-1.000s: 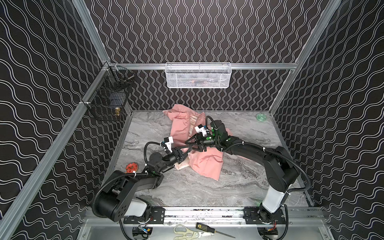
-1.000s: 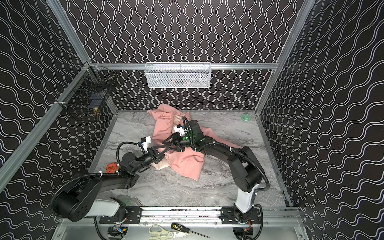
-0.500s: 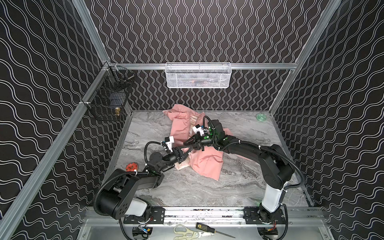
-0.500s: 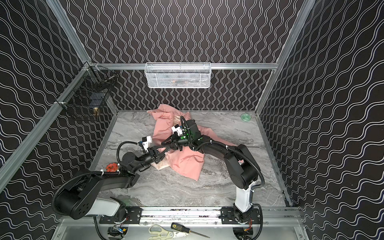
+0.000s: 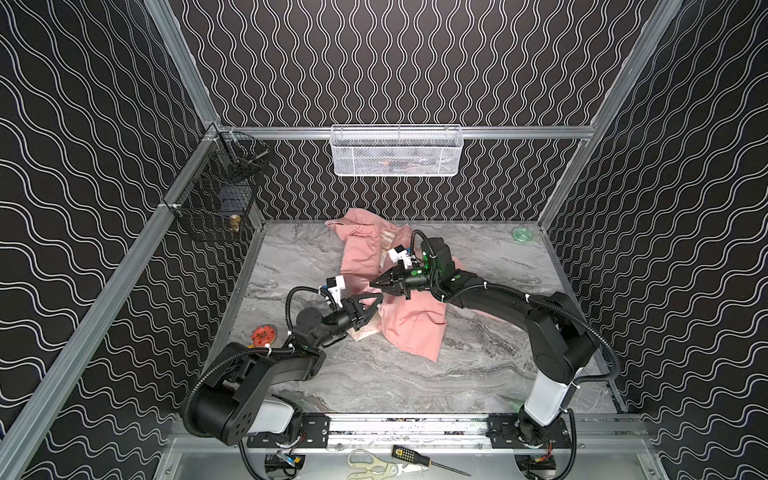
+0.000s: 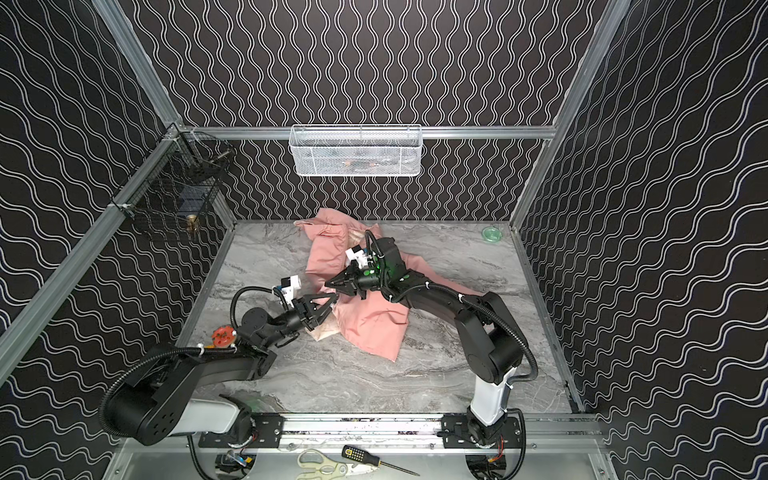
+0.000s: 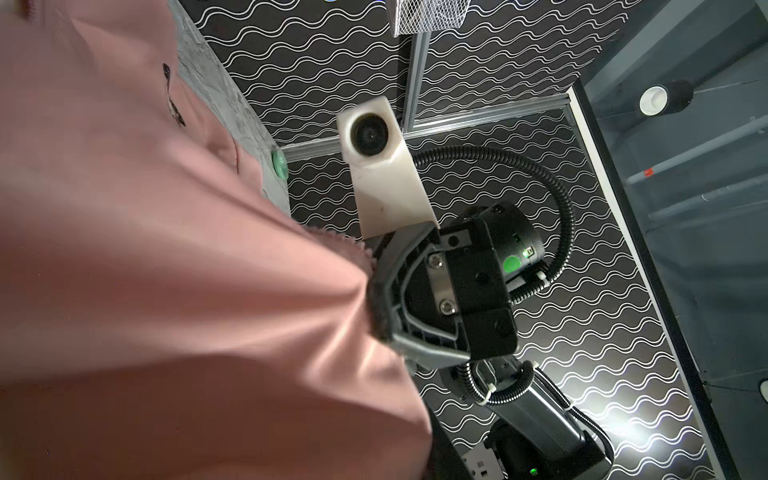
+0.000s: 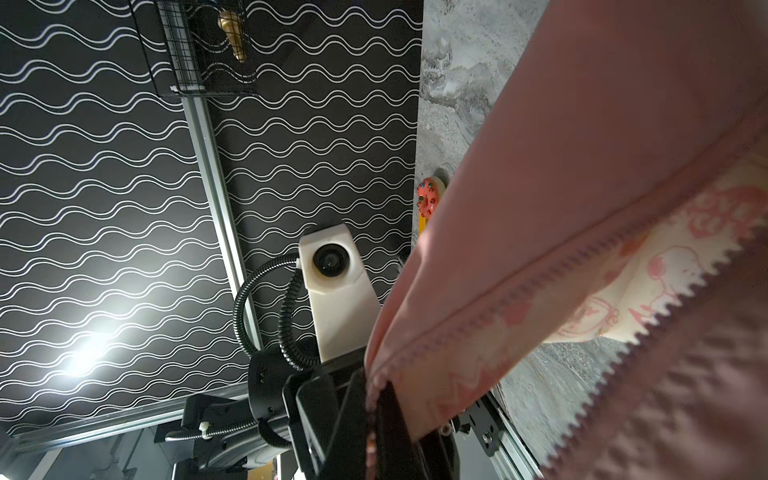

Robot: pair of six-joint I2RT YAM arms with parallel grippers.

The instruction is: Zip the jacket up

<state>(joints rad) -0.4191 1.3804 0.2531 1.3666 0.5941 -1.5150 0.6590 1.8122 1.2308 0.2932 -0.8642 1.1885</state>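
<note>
Right claw (image 5: 373, 285) pinches jacket (image 5: 411, 328), tips hidden; left claw (image 5: 379, 299) part open at zipper edge (image 8: 519, 291).

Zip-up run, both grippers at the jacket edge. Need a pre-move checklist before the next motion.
1. Right gripper shut on the jacket edge: ok, fabric pinched, seen in the left wrist view.
2. Left gripper grip on the zipper edge: cannot tell; the edge runs to its fingers, contact hidden.
3. Zipper tooth rows joined: not ok; they lie apart, cream lining between.
4. Slider found: cannot tell; none visible in any view.
5. Jacket laid flat: not ok; crumpled in both top views.
</note>
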